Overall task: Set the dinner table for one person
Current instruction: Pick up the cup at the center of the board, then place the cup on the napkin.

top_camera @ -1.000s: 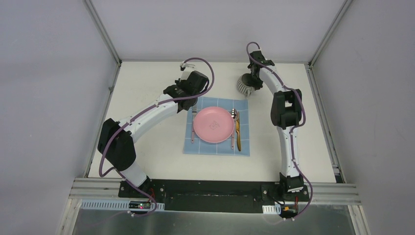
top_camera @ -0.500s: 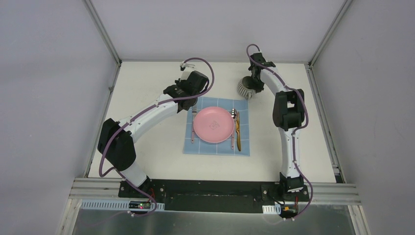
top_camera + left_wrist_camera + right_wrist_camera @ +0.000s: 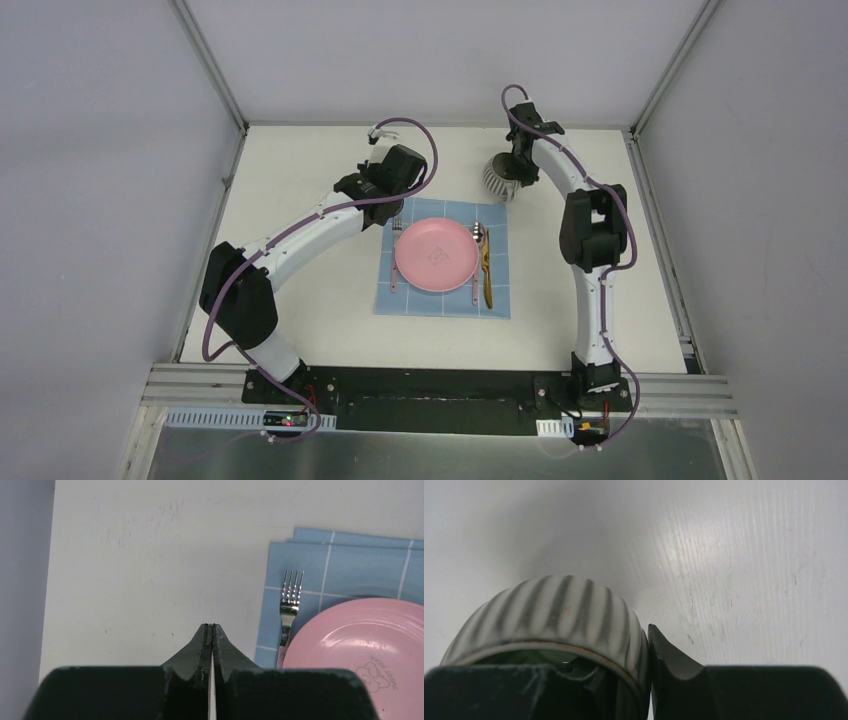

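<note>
One place is almost laid on the dinner table (image 3: 330,325), the big off-white top that stretches out in front of both arms. Near its middle lies a blue checked cloth (image 3: 430,304). On the cloth sit a pink plate (image 3: 436,254), a fork (image 3: 289,605) on the plate's left, and a gold knife (image 3: 487,277) and a spoon (image 3: 478,232) on its right.

Only the striped cup (image 3: 554,615) is off the cloth. It is at the far side of the table, just past the cloth's far right corner. Your right gripper (image 3: 629,660) pinches the cup's wall, with one finger inside the rim and one outside. It is not clear if the cup's bottom touches the table.

Your job now looks like setting the cup by the top right of the cloth, above the knife. Grip firmly, because a pinch on one side can let the cup tip. Go low and level, set it flat, then let go. Mind the spoon.

Your left gripper (image 3: 211,629) hangs near the fork, fingers pressed together with nothing in them. Leave it out of the way.
</note>
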`<state>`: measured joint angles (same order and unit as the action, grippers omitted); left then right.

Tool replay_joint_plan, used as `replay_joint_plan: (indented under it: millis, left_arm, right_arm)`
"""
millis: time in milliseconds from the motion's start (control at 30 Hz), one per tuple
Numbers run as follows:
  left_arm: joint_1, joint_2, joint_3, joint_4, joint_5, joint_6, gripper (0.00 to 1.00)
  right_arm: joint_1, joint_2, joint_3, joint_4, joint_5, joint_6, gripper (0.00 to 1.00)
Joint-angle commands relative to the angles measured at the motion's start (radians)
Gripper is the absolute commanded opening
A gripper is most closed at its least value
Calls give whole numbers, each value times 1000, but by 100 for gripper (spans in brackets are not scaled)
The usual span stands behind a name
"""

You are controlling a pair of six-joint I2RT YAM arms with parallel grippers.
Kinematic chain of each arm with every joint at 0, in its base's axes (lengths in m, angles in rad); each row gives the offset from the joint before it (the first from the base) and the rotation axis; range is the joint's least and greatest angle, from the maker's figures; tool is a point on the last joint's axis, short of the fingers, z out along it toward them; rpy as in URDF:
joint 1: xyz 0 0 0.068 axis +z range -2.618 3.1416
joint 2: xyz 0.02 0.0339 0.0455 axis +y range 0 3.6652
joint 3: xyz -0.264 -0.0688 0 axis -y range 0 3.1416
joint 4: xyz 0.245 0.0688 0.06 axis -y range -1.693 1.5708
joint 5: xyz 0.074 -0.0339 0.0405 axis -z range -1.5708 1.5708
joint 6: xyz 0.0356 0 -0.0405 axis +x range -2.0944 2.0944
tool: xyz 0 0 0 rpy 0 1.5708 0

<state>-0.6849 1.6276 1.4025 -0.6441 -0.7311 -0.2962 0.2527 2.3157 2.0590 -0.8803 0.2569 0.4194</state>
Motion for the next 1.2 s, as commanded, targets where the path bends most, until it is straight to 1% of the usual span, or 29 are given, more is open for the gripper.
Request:
replay_joint_plan:
  millis: [0, 167, 367, 467, 767, 900, 1167]
  left_arm:
    - [12, -2, 19, 7, 11, -5, 0]
    - [12, -9, 11, 8, 16, -9, 0]
    - [13, -31, -5, 9, 17, -14, 0]
    - [12, -35, -10, 12, 24, -15, 0]
    - [13, -48, -35, 26, 20, -15, 0]
    - [13, -47, -40, 33, 23, -14, 0]
    - [15, -46, -43, 36, 25, -14, 0]
  right_arm:
    - [46, -208, -40, 44, 9, -9, 0]
    - [76, -250, -86, 34, 8, -12, 0]
    - [109, -299, -203, 61, 28, -12, 0]
    - [117, -299, -234, 73, 32, -13, 0]
    - [128, -226, -172, 25, 73, -69, 0]
    - [133, -223, -190, 21, 71, -75, 0]
    - [150, -235, -276, 53, 66, -59, 0]
